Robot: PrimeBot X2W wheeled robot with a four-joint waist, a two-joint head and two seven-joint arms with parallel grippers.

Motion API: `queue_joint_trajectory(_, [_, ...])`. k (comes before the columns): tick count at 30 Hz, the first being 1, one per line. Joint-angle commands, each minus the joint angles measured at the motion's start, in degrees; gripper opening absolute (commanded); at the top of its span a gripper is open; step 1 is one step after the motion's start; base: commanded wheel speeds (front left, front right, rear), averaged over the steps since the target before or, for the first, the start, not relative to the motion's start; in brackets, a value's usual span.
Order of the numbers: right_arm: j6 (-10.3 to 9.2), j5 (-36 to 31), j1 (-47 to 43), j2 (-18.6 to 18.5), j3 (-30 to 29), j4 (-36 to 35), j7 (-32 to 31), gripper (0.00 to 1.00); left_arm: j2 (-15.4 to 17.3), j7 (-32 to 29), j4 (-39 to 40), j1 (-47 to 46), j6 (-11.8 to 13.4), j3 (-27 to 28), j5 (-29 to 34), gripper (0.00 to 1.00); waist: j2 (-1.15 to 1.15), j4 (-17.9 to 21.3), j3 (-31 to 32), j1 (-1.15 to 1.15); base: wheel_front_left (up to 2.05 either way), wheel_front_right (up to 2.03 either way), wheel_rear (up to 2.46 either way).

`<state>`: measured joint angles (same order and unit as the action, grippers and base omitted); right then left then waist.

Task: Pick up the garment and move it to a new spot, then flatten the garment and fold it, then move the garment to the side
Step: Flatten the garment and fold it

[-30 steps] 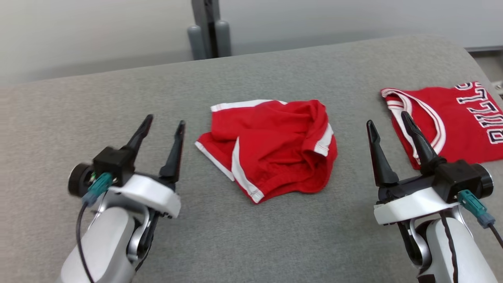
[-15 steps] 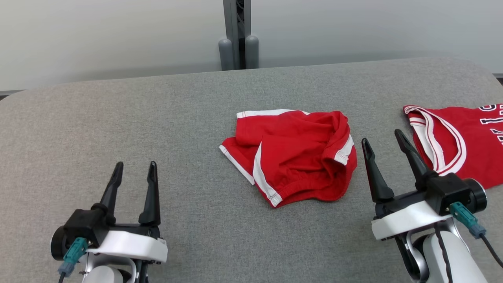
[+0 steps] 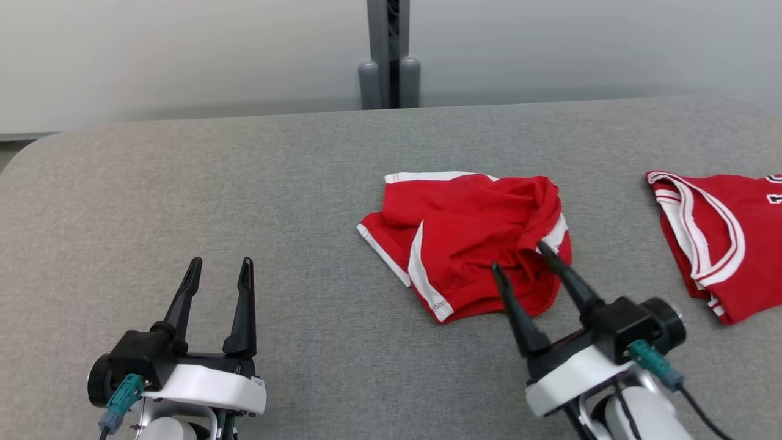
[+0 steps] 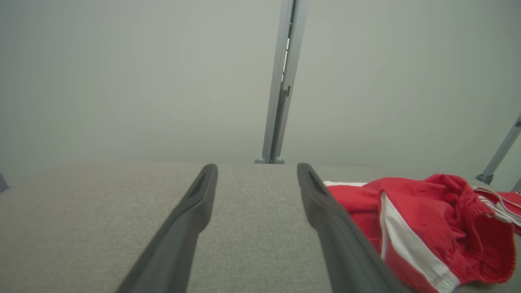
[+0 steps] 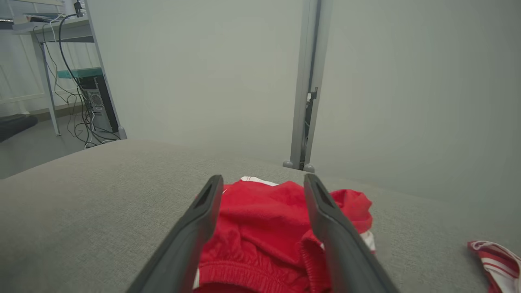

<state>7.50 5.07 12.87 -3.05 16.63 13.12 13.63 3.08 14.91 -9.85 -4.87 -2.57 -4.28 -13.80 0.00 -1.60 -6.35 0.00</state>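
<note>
The crumpled red garment (image 3: pixel 464 238) lies on the bench (image 3: pixel 244 183). The right hand (image 3: pixel 517 255), fingers spread and empty, points over its near edge. The left hand (image 3: pixel 220 261), also spread and empty, is well apart.

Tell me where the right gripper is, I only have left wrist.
Observer: The right gripper is open, with its tips over the near right edge of the shorts in the head view.
Operator: Touching the cloth?
Observer: Cannot tell. The right wrist view shows red cloth in the gap between its jaws, which are wide apart with nothing pinched.
Operator: Anything else near it?
Observer: A jersey lies further right, apart from the shorts.
</note>
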Motion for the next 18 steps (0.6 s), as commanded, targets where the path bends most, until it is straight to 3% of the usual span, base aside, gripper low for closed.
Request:
queue_joint_trajectory(1, [-0.01,0.55,-0.58,-0.24,1.63,0.76,-0.18,1.0,0.18,0.26,-0.37,-0.21,-0.63,0.24,0.37,1.0,0.0,-1.29,-0.45,0.0,0.0,0.0,0.0])
queue_joint_trajectory(10, [-0.01,-2.5,1.1,-2.37,7.67,7.59,-1.76,1.0,-0.07,0.26,-1.7,-0.41,-0.98,0.0,-0.53,1.0,0.0,-6.12,-1.18,0.0,0.0,0.0,0.0])
queue_joint_trajectory(18, [-0.01,-8.09,2.62,-1.79,4.67,13.38,-3.07,1.0,-0.1,0.26,-1.83,-0.7,-0.48,-0.95,-1.59,1.0,0.0,-9.17,-1.67,0.0,0.0,0.0,0.0])
